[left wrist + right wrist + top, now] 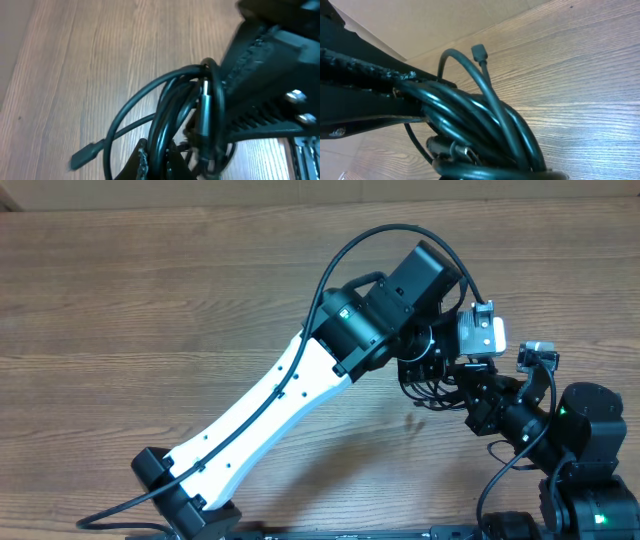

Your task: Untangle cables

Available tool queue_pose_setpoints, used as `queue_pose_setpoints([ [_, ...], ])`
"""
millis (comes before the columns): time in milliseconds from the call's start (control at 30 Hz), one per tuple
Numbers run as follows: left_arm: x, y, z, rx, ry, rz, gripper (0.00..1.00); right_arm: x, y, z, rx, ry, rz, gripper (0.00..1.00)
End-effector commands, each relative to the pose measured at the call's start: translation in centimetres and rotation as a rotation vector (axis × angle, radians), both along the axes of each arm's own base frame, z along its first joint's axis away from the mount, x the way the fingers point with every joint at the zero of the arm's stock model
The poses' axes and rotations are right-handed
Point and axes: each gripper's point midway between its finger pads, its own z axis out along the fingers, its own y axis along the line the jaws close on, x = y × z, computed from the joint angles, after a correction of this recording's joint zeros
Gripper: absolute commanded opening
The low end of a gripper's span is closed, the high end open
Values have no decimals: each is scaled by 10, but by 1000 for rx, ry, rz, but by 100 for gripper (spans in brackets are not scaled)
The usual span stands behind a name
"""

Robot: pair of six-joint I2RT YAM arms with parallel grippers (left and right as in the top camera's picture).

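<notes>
Closest to the left wrist lens, the cables [172, 107] fill the frame as a tight black coil, several cords looped over one another. They run down between the fingers of the left gripper [159, 164], which I read as pinched on the cables at the bottom edge. That grip makes sense to me: one claw anchors the bundle so the other has something to pull against. The right gripper [450, 385] comes in from the right and meets the coil at the same spot, but the cords cover its tips in every view, so I cannot tell whether its jaws are spread or pressed together. From overhead the bundle sits right of centre, tucked under the two wrists where they meet, with the left arm [270, 405] stretched diagonally across the table [150, 300] to reach it. I judge the coil to be held up off the wood rather than lying flat (the grain seems to pass beneath the loops), probably so that hanging strands show their crossings. One loose plug [82, 156] trails out to the left of the coil as that wrist sees it, and a silver-tipped plug [205, 97] sits buried in the middle. Nothing looks separated yet, and the loose end seems the sensible strand to draw out first.
</notes>
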Motion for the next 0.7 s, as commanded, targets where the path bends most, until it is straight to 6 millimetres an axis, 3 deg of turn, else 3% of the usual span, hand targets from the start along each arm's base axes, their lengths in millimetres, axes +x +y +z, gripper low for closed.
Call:
queue_pose_setpoints([
  [0,10,1,16,-41,14,157,4,2,0,-1,3,5,-3,4],
  [167,53,21,23,-90,53,447,4,-3,6,-3,23,21,33,6],
  [333,77,42,23,-117,101,567,4,-5,6,-6,23,38,33,15],
  [667,87,53,22,-128,125,592,4,-5,5,-8,20,45,29,19],
])
